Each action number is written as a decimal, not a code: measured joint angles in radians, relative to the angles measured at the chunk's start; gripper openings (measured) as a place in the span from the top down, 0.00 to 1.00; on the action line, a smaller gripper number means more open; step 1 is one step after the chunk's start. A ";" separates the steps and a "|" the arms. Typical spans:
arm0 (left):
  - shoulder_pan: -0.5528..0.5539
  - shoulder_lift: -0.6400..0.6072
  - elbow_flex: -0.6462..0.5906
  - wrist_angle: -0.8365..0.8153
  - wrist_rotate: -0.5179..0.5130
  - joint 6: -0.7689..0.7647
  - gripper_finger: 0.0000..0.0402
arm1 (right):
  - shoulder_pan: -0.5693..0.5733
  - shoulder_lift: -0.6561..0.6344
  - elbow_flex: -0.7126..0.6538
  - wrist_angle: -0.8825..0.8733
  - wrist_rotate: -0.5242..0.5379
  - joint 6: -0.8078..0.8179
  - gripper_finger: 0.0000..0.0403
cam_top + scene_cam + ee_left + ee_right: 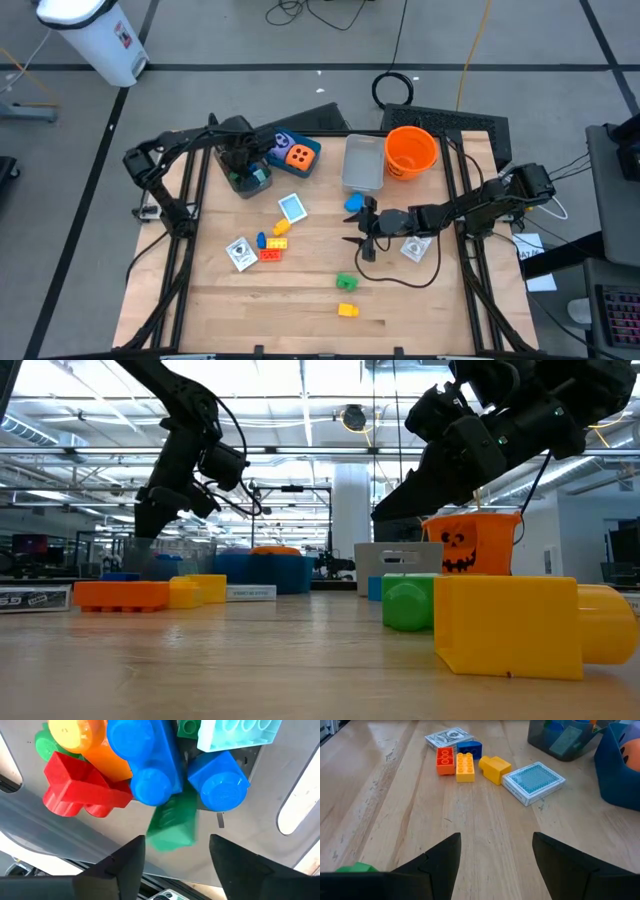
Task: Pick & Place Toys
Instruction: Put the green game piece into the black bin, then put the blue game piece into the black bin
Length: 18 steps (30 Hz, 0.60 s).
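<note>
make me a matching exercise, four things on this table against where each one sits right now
Things:
1. orange bucket
2. orange spotted die
3. left gripper
4. yellow brick

Places:
a. alone near the table's front edge
b. in the blue bin at the back
c. back right of the table, beside the grey tray
d. over the box of bricks

Pairs: 1-c, 2-b, 3-d, 4-a

Bright, even light from ceiling strip lamps (pixel 300 405) leaves only soft shadows on the wooden table (pixel 300 300), while the green brick (pixel 172 822) looks smeared, perhaps by motion
</note>
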 joint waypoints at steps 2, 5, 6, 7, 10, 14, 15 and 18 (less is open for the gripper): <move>0.000 0.000 0.000 0.000 0.000 -0.003 0.39 | 0.000 0.000 0.000 -0.004 0.000 0.000 0.41; 0.000 0.000 0.000 -0.006 0.000 0.008 0.36 | 0.000 0.000 0.000 -0.004 0.000 0.000 0.41; 0.000 0.000 0.000 -0.013 0.000 0.016 0.35 | 0.000 0.000 0.000 -0.004 0.000 0.000 0.41; 0.000 0.000 0.000 -0.022 0.000 0.026 0.35 | 0.000 0.000 0.000 -0.004 0.000 0.000 0.41; 0.000 0.000 0.012 -0.070 -0.002 0.046 0.35 | 0.000 0.000 0.000 -0.004 0.000 0.000 0.41; 0.000 0.000 0.080 -0.120 -0.006 0.055 0.35 | 0.000 0.000 0.000 -0.004 0.000 0.000 0.41; 0.000 0.000 0.104 -0.125 -0.006 0.055 0.35 | 0.000 0.000 0.000 -0.004 0.000 0.000 0.41; 0.000 -0.006 0.178 -0.122 -0.005 0.057 0.35 | 0.000 0.000 0.000 -0.004 0.000 0.000 0.41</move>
